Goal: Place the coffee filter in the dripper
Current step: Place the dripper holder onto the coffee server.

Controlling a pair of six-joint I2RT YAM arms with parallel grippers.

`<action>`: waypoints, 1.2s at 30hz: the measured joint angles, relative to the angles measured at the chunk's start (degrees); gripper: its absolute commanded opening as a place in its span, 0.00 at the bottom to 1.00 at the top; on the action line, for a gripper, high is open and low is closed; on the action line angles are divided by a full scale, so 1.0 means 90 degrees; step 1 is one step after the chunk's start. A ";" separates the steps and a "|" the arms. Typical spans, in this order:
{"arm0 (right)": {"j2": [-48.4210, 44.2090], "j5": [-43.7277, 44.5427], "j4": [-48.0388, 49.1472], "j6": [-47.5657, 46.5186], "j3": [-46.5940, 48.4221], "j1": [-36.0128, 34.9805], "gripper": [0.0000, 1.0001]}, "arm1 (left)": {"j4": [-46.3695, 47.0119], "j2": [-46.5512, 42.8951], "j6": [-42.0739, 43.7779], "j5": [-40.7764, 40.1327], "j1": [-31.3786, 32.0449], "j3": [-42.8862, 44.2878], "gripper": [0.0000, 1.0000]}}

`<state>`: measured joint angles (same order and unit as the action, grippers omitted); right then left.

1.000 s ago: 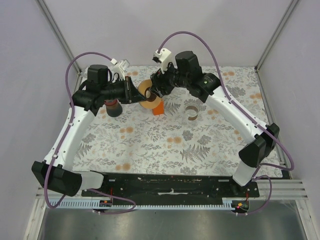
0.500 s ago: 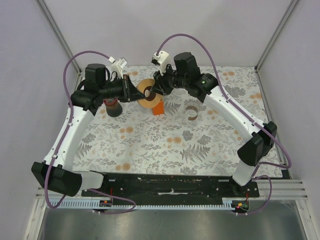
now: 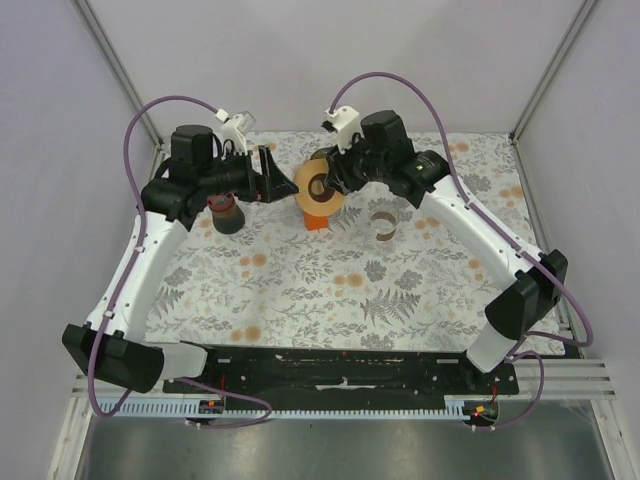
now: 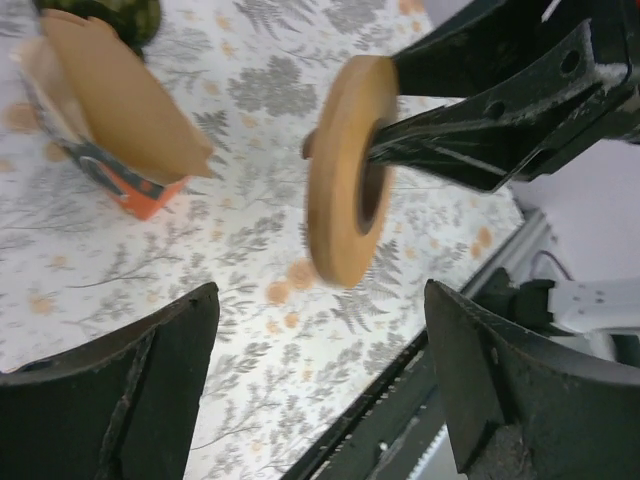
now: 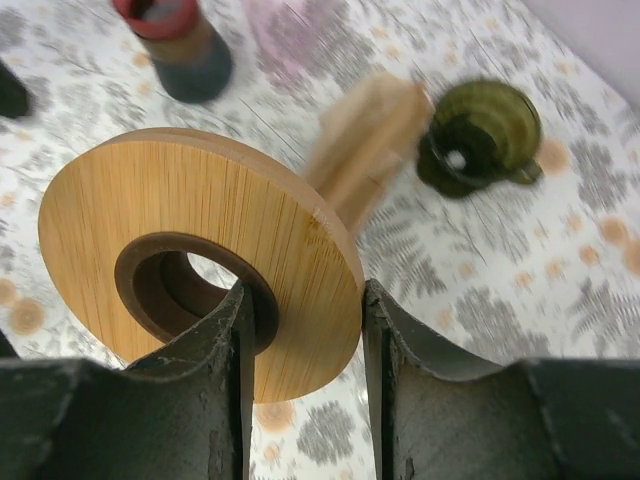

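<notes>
- The right gripper (image 5: 303, 335) clamps a round bamboo disc with a dark-lined centre hole (image 5: 255, 225) by its rim, above the floral tablecloth (image 3: 300, 290).
- The left gripper (image 4: 320, 290) gapes wide, holding nothing — the disc hangs in front of it.
- The brown paper coffee filters (image 4: 115, 100) stand in an orange box (image 4: 140, 195) — the dark green glass dripper (image 5: 480, 135) sits just beside them.

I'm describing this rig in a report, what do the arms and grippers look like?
Both the left arm and right arm have white links with black joint housings. A purple cable loops along each. The fingers are broad, black and curved, with a white camera mount at each wrist.
</notes>
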<state>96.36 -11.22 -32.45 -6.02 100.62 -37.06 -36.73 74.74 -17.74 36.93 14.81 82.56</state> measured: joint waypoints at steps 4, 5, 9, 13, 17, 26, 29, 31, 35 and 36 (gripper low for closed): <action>-0.0073 0.0469 -0.0913 -0.0002 0.0024 0.0495 0.00 | -0.0180 0.0000 0.0444 -0.0942 0.0007 0.0214 0.90; -0.0073 0.0593 -0.1209 -0.0007 0.0056 0.0658 0.00 | -0.0204 -0.0002 0.0563 -0.1241 0.0007 0.0228 0.90; -0.0027 0.1001 -0.2276 -0.0024 0.0090 0.1243 0.00 | -0.0369 0.0000 0.0828 -0.2001 0.0005 0.0211 0.88; 0.0243 0.1137 -0.2846 -0.0022 0.0095 0.1530 0.00 | -0.0444 -0.0002 0.0947 -0.2336 0.0005 0.0148 0.87; 0.0687 0.1129 -0.3026 -0.0022 0.0095 0.1622 0.01 | -0.0452 -0.0002 0.1069 -0.2535 0.0007 0.0138 0.87; 0.1173 0.1273 -0.3070 0.0000 0.0095 0.1673 0.46 | -0.0449 -0.0044 0.1214 -0.2630 0.0007 0.0056 0.87; 0.1175 0.1248 -0.3070 0.0005 0.0095 0.1690 0.60 | -0.0442 -0.0056 0.1258 -0.2693 0.0007 0.0056 0.86; 0.1175 0.1212 -0.3070 -0.0005 0.0095 0.1693 0.68 | -0.0440 -0.0070 0.1273 -0.2718 0.0005 0.0053 0.86; 0.1178 0.1154 -0.3067 -0.0002 0.0095 0.1700 0.76 | -0.0430 -0.0090 0.1275 -0.2759 0.0007 -0.0005 0.87; 0.1175 0.1144 -0.3067 -0.0005 0.0097 0.1702 0.79 | -0.0432 -0.0085 0.1273 -0.2783 0.0007 -0.0007 0.87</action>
<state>106.94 -0.93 -60.05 -6.07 101.49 -21.74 -40.62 73.97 -6.28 11.88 14.87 82.50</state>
